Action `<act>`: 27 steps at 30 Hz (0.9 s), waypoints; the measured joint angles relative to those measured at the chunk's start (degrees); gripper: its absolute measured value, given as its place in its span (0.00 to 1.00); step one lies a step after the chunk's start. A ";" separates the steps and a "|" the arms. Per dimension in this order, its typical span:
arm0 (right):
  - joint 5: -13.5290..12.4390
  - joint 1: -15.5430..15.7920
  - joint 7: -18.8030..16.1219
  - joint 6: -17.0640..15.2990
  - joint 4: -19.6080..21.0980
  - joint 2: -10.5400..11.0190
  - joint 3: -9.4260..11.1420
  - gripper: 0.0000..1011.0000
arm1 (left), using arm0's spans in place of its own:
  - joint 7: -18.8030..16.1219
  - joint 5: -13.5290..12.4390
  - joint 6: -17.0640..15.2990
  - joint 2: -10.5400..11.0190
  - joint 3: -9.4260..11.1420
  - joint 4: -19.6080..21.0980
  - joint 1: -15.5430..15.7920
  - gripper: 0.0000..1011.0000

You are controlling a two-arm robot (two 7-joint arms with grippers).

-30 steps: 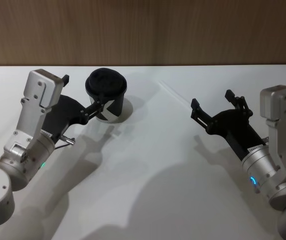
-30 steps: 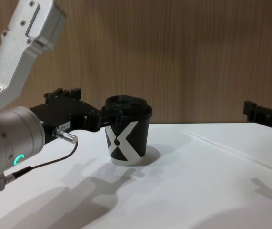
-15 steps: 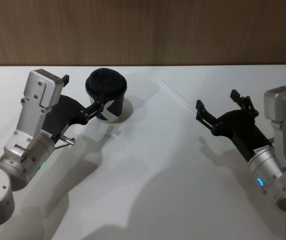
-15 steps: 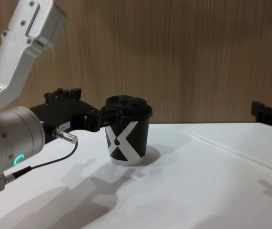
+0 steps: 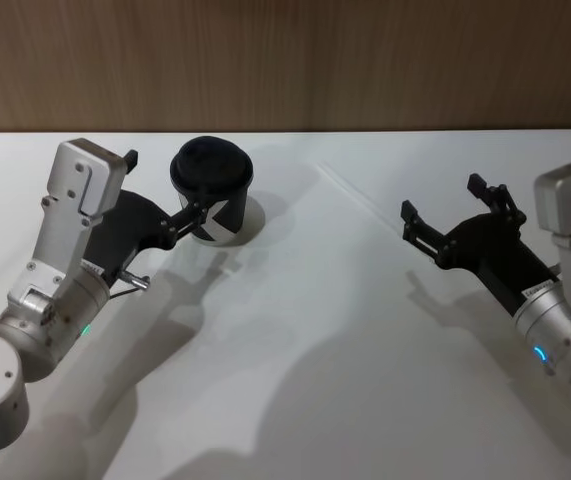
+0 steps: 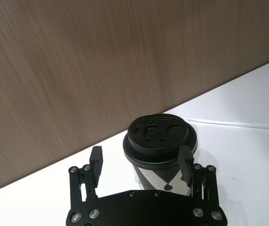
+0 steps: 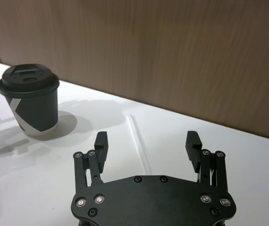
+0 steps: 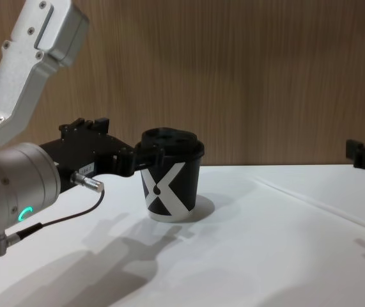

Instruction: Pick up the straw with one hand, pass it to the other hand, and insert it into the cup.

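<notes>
The straw (image 5: pixel 350 190) lies flat on the counter (image 5: pixel 305 360), to the right of the cup (image 5: pixel 212 170). Its long axis runs diagonally away from the right end effector (image 5: pixel 443 198), which hovers open over its near end. In the right wrist view the straw's line passes between the fingers. The right arm is nearer. The left end effector (image 5: pixel 165 183) sits open just beside the cup, well apart from the straw. Nothing seems to block the approach.

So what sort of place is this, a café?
Probably a robot test bench, not a café: a white table against a wood wall, with one cup, a straw, the left tool open by the cup and the right tool open near the straw.
</notes>
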State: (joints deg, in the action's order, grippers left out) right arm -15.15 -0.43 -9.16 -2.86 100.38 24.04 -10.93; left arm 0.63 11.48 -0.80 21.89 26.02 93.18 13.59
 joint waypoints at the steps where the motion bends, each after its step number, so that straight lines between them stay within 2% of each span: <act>1: 0.00 0.00 0.00 0.00 0.00 0.00 0.00 0.99 | 0.00 0.00 0.00 0.00 0.00 0.00 0.00 0.99; 11: -1.15 -4.66 -5.37 -2.41 -4.27 0.33 -1.86 0.99 | 0.00 0.00 0.00 0.00 0.00 0.00 0.00 0.99; 19: -1.78 -7.48 -7.27 -3.47 -7.21 -0.25 -2.43 0.99 | 0.00 0.00 0.00 0.00 0.00 0.00 0.00 0.99; 27: -2.33 -9.01 -7.82 -3.66 -9.39 -0.84 -1.87 0.99 | 0.00 0.00 0.00 0.00 0.00 0.00 0.00 0.99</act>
State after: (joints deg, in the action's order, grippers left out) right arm -17.48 -9.44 -16.98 -6.52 90.99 23.20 -12.80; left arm 0.63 11.48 -0.80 21.90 26.02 93.18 13.59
